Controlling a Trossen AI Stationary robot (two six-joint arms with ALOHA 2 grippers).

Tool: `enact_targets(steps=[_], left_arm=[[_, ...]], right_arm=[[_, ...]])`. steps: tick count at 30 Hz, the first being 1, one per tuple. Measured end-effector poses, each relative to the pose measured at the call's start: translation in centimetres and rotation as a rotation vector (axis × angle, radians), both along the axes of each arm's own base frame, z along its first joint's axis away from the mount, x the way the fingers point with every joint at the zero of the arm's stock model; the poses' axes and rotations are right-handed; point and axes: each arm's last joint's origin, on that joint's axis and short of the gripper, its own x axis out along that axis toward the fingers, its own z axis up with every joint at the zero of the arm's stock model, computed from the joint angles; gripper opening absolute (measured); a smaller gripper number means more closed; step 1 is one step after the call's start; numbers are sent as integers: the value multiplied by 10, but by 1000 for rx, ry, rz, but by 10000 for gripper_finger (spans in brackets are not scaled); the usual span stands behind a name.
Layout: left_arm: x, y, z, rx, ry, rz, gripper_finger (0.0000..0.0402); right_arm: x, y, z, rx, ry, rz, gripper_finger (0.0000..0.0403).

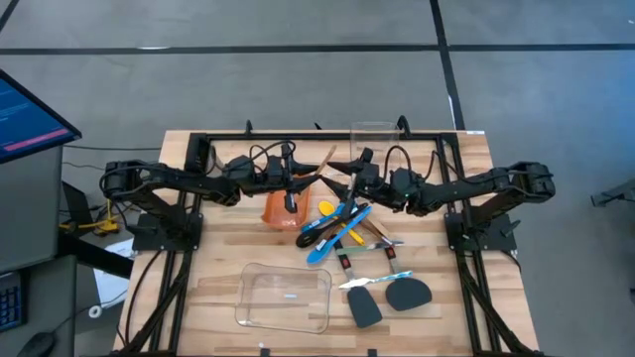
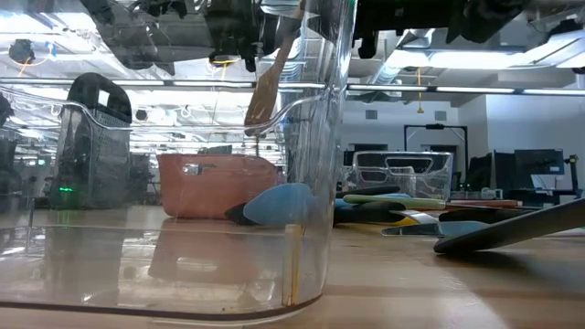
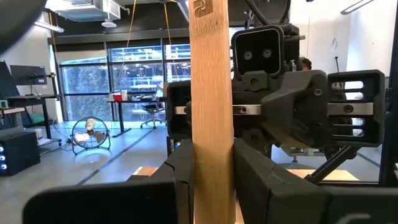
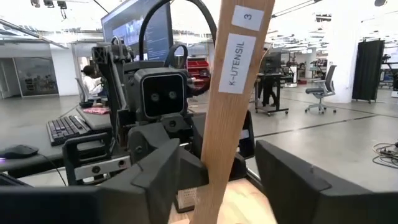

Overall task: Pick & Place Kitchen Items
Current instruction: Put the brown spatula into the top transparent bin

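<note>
From above, the slatted wooden counter (image 1: pixel 228 258) sits on grey floor; both arms meet over its far middle, the left claw (image 1: pixel 298 178) and right claw (image 1: pixel 349 180) either side of a wooden utensil (image 1: pixel 324 162). More utensils lie heaped just nearer. At counter level, the utensil hangs above an orange bin (image 2: pixel 219 185). The left wrist view shows its fingers (image 3: pixel 180 180) clamped on the upright handle. The right wrist view shows its fingers (image 4: pixel 161 171) spread, neither touching the handle.
</note>
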Motion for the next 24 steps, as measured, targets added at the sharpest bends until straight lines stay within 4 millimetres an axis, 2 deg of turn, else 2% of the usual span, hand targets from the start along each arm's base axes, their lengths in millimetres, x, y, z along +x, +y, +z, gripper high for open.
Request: enact_targets(steps=[6,18,24], left_arm=[[0,-3,0,-7,0,-10,57],[1,-8,0,-8,0,-28,57],[1,-8,0,-7,0,-29,57]], right_arm=[[-1,0,3,0,-33,-2,234],[0,0,6,-10,-66,41,220],[10,1,15,-12,-86,51,214]])
